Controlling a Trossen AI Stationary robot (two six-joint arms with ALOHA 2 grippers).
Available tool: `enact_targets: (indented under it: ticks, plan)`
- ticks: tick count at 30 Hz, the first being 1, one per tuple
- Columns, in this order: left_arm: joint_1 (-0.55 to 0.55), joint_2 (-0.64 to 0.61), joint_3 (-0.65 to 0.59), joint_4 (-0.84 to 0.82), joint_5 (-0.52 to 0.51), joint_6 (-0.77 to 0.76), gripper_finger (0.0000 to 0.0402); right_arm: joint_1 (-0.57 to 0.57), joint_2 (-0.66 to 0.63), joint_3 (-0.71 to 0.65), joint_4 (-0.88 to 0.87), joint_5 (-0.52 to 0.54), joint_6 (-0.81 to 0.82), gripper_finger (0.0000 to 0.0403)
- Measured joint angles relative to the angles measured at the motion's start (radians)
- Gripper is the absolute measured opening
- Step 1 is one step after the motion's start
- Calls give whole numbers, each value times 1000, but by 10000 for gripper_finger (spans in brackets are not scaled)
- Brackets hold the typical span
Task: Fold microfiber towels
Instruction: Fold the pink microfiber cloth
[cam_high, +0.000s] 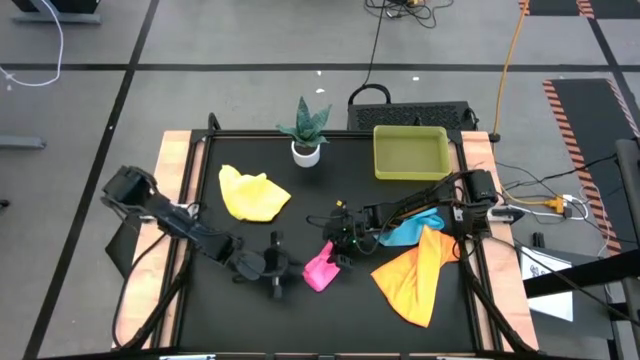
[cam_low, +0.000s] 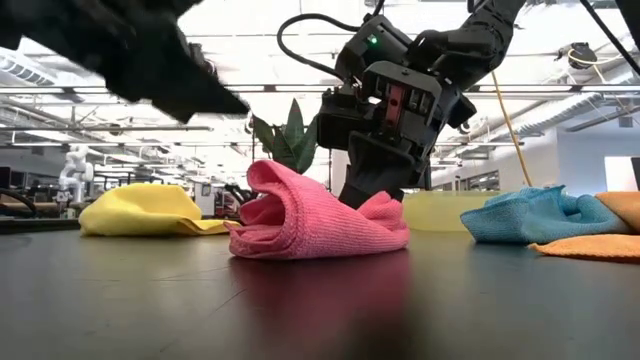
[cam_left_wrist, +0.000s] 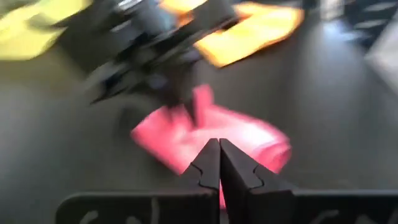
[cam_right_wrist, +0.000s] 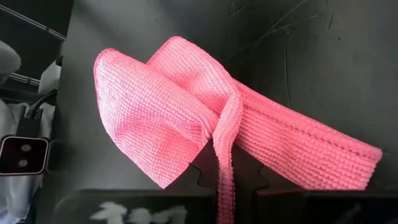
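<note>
Pink towel (cam_high: 321, 268) sits crumpled near the front-centre of the black tabletop (cam_high: 300, 215), one edge pulled up; right gripper (cam_right_wrist: 225, 177) is clamped on a thin fold of it, cloth pinched between the two dark fingers in the right wrist view; in the low view the same gripper (cam_low: 385, 150) stands just behind the pink bundle (cam_low: 318, 212). Left gripper (cam_left_wrist: 219, 167) hangs just left of the pink towel, jaws pressed together and holding nothing, pink cloth (cam_left_wrist: 211, 134) right ahead of its tips. Yellow towel (cam_high: 253, 194) lies bunched at the left-rear; light blue towel (cam_high: 409, 231) partly under the right arm; orange towel (cam_high: 414, 276) spread at the front-right, touching the blue one. Yellow-green tray (cam_high: 409, 153) at the rear right; potted plant (cam_high: 306, 130) beside it at rear centre.
</note>
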Motion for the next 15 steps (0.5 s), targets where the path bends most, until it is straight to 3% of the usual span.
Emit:
enact_targets:
  ticks: [2,6,15]
  plan:
    - [-1,37,0,139,57,36,3,0,0,0,1,0,-1,4]
    - [20,137,1,306,66,69,6,0,0,0,4,1,-1,4]
    - [77,261,2,263,132,-38,6,0,0,0,3,2,-8,4]
